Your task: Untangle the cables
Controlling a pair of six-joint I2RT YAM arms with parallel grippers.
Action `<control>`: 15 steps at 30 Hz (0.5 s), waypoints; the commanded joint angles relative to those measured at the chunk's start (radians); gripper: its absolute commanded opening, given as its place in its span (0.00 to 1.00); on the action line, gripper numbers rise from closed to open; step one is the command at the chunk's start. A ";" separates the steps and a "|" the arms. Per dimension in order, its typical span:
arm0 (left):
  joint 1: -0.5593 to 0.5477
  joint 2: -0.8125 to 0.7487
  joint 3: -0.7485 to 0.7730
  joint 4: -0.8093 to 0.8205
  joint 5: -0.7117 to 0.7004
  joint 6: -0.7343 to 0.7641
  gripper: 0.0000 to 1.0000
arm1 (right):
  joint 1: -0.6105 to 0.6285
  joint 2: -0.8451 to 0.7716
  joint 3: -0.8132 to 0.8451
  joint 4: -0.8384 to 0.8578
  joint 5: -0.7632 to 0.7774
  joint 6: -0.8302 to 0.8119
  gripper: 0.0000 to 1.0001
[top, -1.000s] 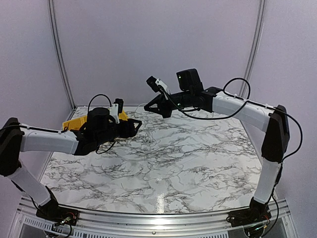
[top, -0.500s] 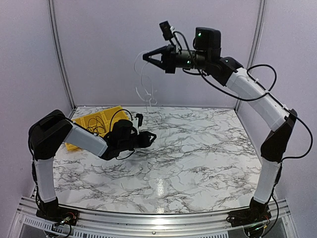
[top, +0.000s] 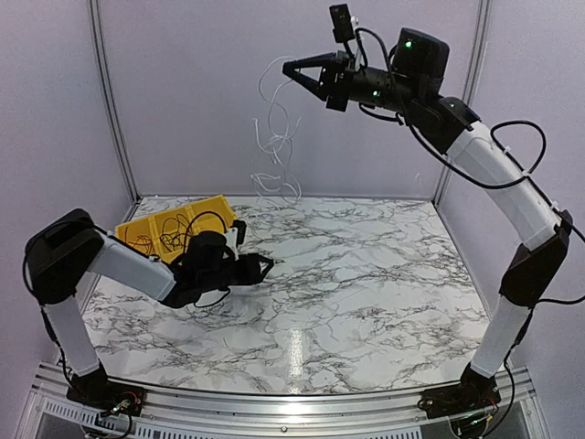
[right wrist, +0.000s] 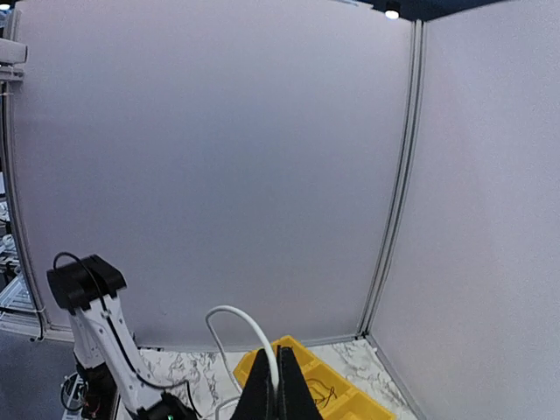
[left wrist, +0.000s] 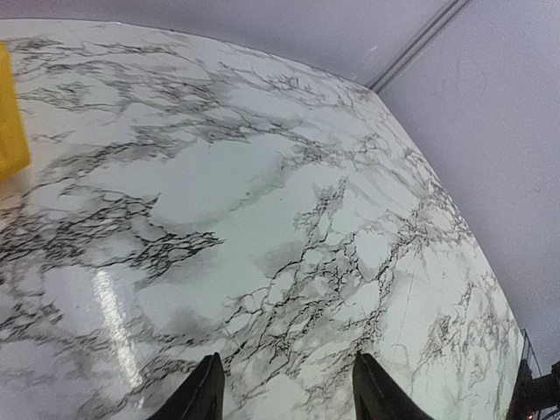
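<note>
Top external view: my right tool (top: 294,69) is up high above the far edge of the bench (top: 366,274), pinched shut on the top end of a pale cable (top: 274,146). The cable dangles in loose curls toward that far edge, and I cannot tell whether its lowest loops touch down. My left tool (top: 265,264) sits low over the bench, left of centre. The dark cables (top: 164,233) lie heaped in the yellow bin (top: 215,206) at the far left corner.

Left wrist view: the left tool (left wrist: 287,356) has its fingers spread with only bare marble between them, so it grips nothing. A sliver of the yellow bin (left wrist: 10,114) shows at the edge.

Right wrist view: the right tool (right wrist: 278,359) has its fingers pressed together on the pale cable (right wrist: 236,319), which arcs away from the tips.

I judge this wire to be feather-light, limp and springy. It will sway and could slip from a weak pinch. I would take the free lower end, away from the curls.
</note>
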 commanded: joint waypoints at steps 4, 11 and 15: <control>-0.003 -0.419 -0.239 -0.163 -0.239 0.030 0.58 | -0.004 -0.029 -0.262 -0.018 0.053 -0.053 0.00; -0.033 -0.655 -0.307 -0.191 -0.230 0.177 0.64 | -0.004 -0.007 -0.419 -0.024 0.063 -0.005 0.00; -0.047 -0.654 -0.258 -0.186 -0.160 0.267 0.67 | -0.004 0.035 -0.446 -0.034 0.099 -0.005 0.00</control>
